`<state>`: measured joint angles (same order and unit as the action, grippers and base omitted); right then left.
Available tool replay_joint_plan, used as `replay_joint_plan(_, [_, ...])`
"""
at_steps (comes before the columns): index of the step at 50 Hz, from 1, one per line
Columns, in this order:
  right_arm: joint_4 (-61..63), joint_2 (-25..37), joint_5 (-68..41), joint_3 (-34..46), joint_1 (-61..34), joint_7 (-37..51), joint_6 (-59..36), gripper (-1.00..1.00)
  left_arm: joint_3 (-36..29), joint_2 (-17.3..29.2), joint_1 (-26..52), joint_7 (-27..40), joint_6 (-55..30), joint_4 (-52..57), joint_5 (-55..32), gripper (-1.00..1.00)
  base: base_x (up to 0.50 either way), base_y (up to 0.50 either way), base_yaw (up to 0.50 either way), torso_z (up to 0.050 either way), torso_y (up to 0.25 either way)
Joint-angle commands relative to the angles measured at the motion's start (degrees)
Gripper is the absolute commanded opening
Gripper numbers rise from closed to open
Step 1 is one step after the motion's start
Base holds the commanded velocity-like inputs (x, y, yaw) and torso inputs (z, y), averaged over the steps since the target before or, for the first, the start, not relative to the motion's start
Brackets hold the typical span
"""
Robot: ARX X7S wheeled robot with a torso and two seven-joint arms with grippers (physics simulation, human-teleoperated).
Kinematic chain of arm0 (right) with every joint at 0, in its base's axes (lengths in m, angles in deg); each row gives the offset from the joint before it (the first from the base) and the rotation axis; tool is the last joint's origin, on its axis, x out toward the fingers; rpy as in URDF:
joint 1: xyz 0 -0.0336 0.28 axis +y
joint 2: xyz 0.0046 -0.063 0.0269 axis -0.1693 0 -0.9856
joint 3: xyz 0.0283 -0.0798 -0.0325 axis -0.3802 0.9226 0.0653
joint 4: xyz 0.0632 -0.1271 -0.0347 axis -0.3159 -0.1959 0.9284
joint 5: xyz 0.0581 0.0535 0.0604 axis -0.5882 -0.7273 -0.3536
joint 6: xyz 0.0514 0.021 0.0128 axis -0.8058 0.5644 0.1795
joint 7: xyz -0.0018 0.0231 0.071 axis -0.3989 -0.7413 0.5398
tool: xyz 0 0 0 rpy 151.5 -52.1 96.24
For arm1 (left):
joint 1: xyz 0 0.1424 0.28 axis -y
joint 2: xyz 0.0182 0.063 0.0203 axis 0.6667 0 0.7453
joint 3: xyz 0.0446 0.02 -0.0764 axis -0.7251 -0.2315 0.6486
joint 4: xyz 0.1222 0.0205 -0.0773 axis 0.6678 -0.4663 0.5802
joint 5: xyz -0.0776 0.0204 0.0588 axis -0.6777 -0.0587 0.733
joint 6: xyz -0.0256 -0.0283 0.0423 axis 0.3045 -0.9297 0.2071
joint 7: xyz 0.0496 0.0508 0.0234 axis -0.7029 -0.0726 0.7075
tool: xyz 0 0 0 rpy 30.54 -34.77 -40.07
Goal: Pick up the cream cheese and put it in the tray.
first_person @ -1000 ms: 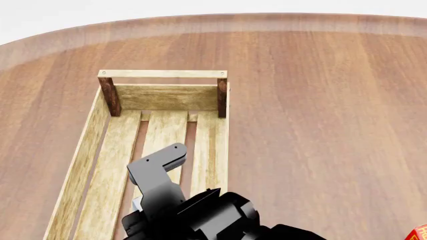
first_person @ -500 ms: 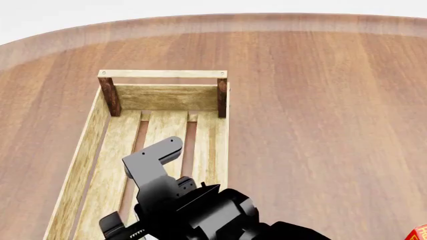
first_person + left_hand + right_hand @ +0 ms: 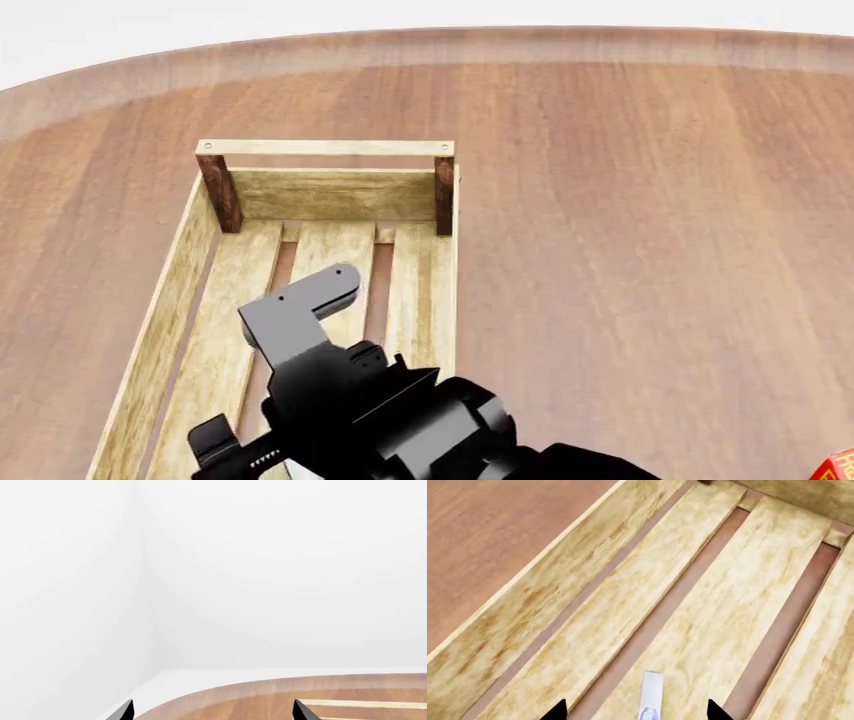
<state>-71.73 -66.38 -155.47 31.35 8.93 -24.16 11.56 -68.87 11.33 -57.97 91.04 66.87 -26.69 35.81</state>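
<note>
Right gripper (image 3: 274,375) shifted left, jaws spread, thin cream cheese (image 3: 651,696) released onto slatted wooden tray (image 3: 174,300)

You're facing a round, reddish-brown wooden table (image 3: 641,200) with a paler rim at its far edge; plain white walls (image 3: 267,570) meet in a corner beyond

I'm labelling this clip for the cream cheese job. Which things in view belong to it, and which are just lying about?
Job: tray; cream cheese, edge-on over its slats; open right gripper above.
Lying about: red box, only a corner showing; table.
</note>
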Motion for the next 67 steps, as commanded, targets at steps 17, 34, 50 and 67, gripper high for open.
replay_joint_plan(17, [4.4, 4.3, 0.5, -6.7, -3.0, 2.4, 17.1, 1.00, 0.1, -1.0, 0.6, -1.1, 0.7, -2.3, 1.5, 1.00, 0.00, 0.00, 0.00, 0.000, 0.000])
replay_joint_plan(34, [26.8, 15.9, 0.5, -12.6, -5.8, 14.9, 22.9, 1.00, -0.2, -0.8, 0.6, -0.9, 0.5, -2.2, 1.6, 1.00, 0.00, 0.00, 0.00, 0.000, 0.000])
replay_joint_plan(50, [46.8, 25.2, 2.2, -16.2, -8.0, 23.0, 25.5, 1.00, -0.4, -0.7, 0.6, -0.7, 0.6, -2.1, 1.6, 1.00, 0.00, 0.00, 0.00, 0.000, 0.000])
replay_joint_plan(67, [61.5, 33.5, 1.9, -21.9, -12.9, 31.4, 27.0, 1.00, -1.0, -0.7, 1.1, -0.7, 0.5, -2.5, 1.5, 1.00, 0.00, 0.00, 0.00, 0.000, 0.000])
